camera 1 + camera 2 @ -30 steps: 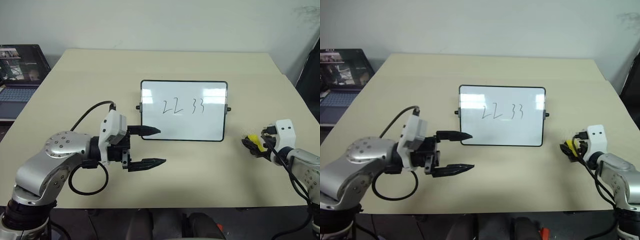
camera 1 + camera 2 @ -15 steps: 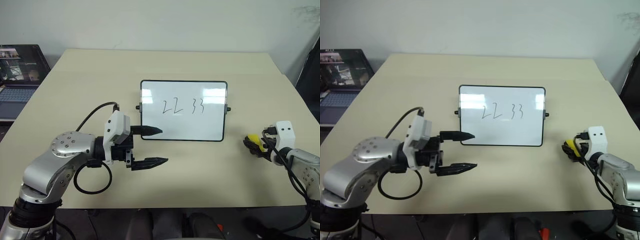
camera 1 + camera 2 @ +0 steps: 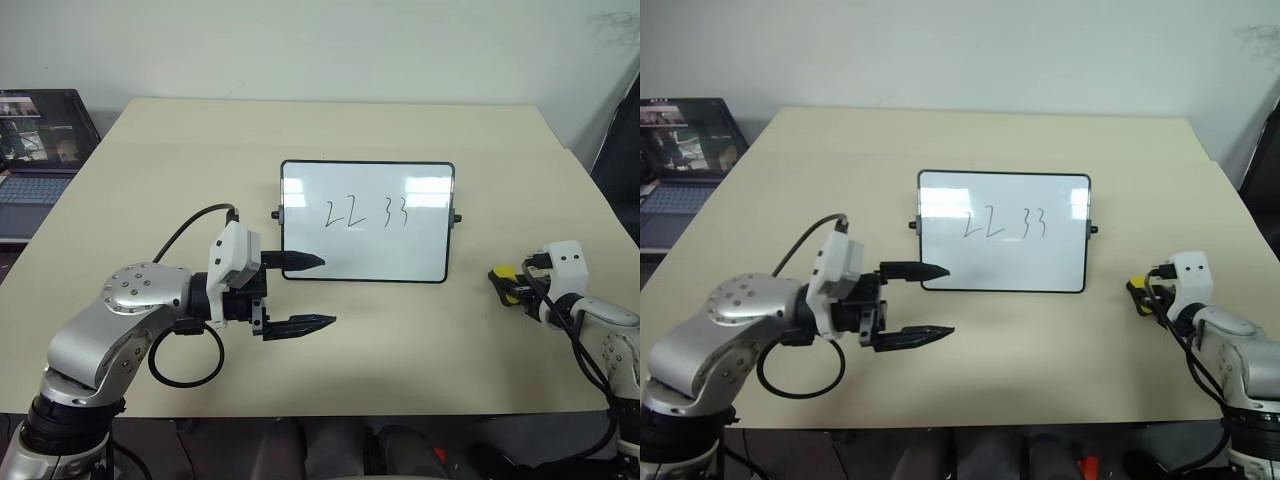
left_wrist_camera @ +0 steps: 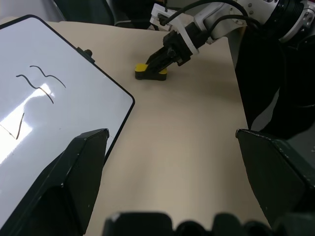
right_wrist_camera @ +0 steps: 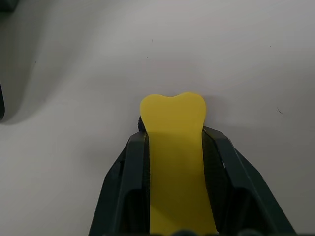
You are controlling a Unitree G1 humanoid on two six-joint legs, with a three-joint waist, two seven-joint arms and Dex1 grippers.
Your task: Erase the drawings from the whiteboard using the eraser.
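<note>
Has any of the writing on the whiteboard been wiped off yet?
No: the drawings sit whole on the whiteboard, while the eraser is clamped in the right gripper on the table off to its side.

Beige table (image 3: 400, 130), open laptop (image 3: 35, 150) lit beside its far left corner, white wall (image 3: 330, 45) behind.

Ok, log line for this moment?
phase: grasp | right hand: shut on eraser | left hand: open, idle | drawings: unerased on whiteboard
</note>
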